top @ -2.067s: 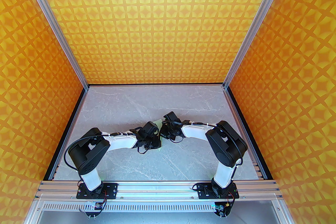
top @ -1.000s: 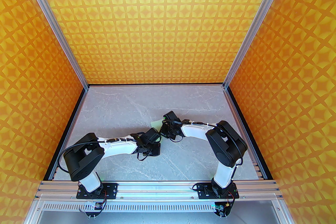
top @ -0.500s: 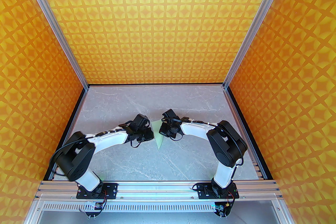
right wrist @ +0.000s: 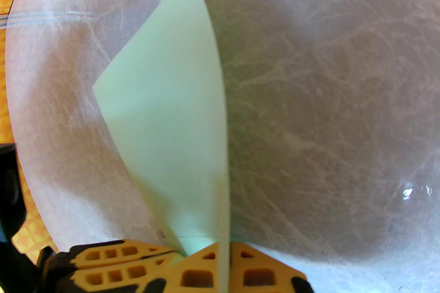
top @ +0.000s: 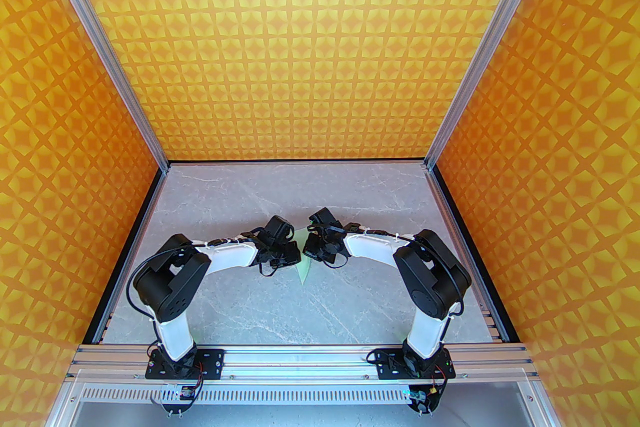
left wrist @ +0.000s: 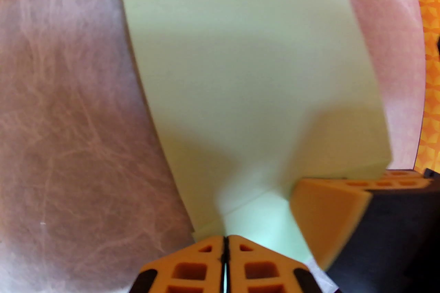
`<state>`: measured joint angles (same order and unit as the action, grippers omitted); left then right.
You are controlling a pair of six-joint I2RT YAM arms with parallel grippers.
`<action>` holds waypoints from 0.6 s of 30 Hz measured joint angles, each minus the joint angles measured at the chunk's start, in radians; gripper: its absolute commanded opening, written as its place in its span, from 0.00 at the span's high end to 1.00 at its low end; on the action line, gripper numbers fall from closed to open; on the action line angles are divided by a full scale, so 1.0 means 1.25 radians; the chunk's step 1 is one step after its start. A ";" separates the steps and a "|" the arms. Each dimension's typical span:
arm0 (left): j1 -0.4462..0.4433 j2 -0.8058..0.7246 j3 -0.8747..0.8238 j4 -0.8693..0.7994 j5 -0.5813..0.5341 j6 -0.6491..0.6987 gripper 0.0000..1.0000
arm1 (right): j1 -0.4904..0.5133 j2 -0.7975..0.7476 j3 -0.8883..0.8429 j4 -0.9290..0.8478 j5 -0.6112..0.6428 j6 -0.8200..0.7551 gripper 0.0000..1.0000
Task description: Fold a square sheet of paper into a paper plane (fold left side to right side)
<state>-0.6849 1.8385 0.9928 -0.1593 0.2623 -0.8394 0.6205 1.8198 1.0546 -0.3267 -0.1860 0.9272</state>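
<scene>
From above, the left arm (top: 227,260) and right arm (top: 370,247) covered most of the sheet of paper (top: 303,271), leaving a green tip. The left hand (left wrist: 225,245) and right hand (right wrist: 225,248) ran off their pictures' bottom edges; the paper's near corner was blurred.

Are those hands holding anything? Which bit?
Yes: both the left hand and the right hand pinch the pale mint-green sheet of paper at one end, side by side.
</scene>
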 measured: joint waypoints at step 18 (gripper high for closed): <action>0.000 0.049 0.057 -0.018 0.015 -0.044 0.95 | -0.004 -0.034 -0.010 0.001 0.006 -0.014 0.75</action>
<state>-0.6853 1.8992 1.0645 -0.1814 0.2810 -0.8940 0.6151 1.7779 1.0416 -0.3256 -0.1783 0.9092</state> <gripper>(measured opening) 0.060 0.244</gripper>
